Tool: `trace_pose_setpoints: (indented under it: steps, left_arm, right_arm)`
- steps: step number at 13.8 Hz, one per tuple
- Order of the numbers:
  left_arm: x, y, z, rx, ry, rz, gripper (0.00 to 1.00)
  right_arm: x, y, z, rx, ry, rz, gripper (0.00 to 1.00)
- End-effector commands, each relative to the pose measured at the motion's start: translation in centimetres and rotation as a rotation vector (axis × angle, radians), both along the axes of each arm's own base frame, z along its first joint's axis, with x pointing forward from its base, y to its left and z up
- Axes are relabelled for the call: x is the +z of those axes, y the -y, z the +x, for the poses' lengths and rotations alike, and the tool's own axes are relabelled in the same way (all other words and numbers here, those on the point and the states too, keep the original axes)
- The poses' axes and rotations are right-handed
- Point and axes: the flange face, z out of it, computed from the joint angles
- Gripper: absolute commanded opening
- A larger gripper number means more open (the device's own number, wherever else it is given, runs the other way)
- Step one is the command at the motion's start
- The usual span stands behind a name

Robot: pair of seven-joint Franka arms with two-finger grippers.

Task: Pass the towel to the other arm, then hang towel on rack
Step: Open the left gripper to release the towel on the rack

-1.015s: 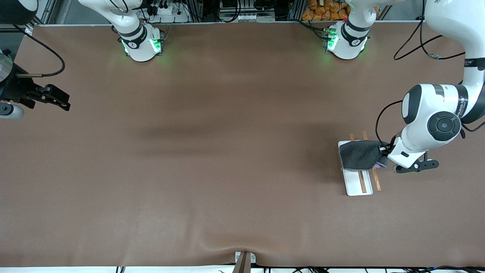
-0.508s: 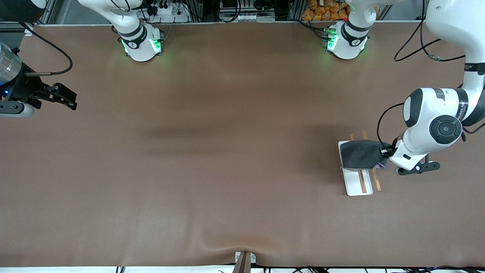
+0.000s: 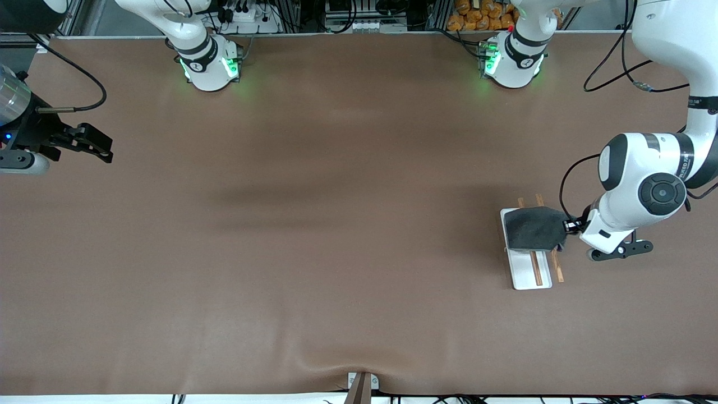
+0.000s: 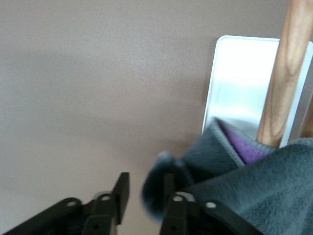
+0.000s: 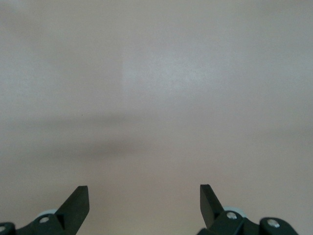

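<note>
Left claw (image 3: 567,225) beside draped towel (image 3: 532,229)

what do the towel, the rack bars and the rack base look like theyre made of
Towel: soft napped cloth, likely microfibre; fuzzy dark grey face, stitched edge, purple underside, draped over the bars.
Rack bars: apparently wood, tan with visible grain, smooth matte finish.
Rack base: flat white plate with rounded corners; its faint sheen suggests plastic or painted metal, hard to say which.
</note>
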Motion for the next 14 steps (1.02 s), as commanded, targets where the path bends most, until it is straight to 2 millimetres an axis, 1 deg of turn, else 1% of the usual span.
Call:
trace_pose_setpoints:
  steps: [1, 2, 4, 6, 8, 9, 10, 11, 13, 14]
  left_arm:
    - [0.8, -0.1, 0.2, 0.006, 0.02, -0.019, 1.0]
    - [1.1, -0.2, 0.3, 0.0, 0.024, -0.02, 1.0]
    - [2.1, -1.6, 0.4, -0.026, 0.033, -0.023, 1.0]
    - [4.4, -1.9, 0.5, -0.091, 0.051, -0.032, 1.0]
    - [7.5, -1.9, 0.5, -0.103, 0.068, -0.036, 1.0]
    - [9.5, -1.6, 0.7, -0.105, 0.067, -0.031, 1.0]
    - [11.1, -1.0, 0.9, -0.107, 0.048, -0.03, 1.0]
    - [13.2, 0.3, 1.2, -0.119, 0.031, -0.033, 1.0]
    - [16.2, 1.8, 1.3, -0.131, 0.008, -0.036, 1.0]
    - [17.9, 2.4, 0.9, -0.137, 0.003, -0.037, 1.0]
  right_arm:
    - [0.4, -0.1, 0.2, 0.004, -0.003, 0.011, 1.0]
    - [0.3, -0.1, 0.2, 0.004, -0.006, 0.011, 1.0]
    - [0.3, 0.3, 0.2, 0.0, -0.006, 0.011, 1.0]
    - [0.4, 0.2, 0.2, 0.001, -0.006, 0.011, 1.0]
    - [0.3, 0.1, 0.1, 0.003, -0.007, 0.01, 1.0]
    - [0.3, 0.1, 0.1, 0.003, -0.009, 0.01, 1.0]
    - [0.2, 0.2, 0.2, 0.001, -0.01, 0.01, 1.0]
    - [0.3, 0.1, 0.1, 0.003, -0.009, 0.01, 1.0]
    - [0.3, 0.2, 0.1, 0.001, -0.009, 0.01, 1.0]
    - [0.2, 0.1, 0.2, 0.003, -0.01, 0.01, 1.0]
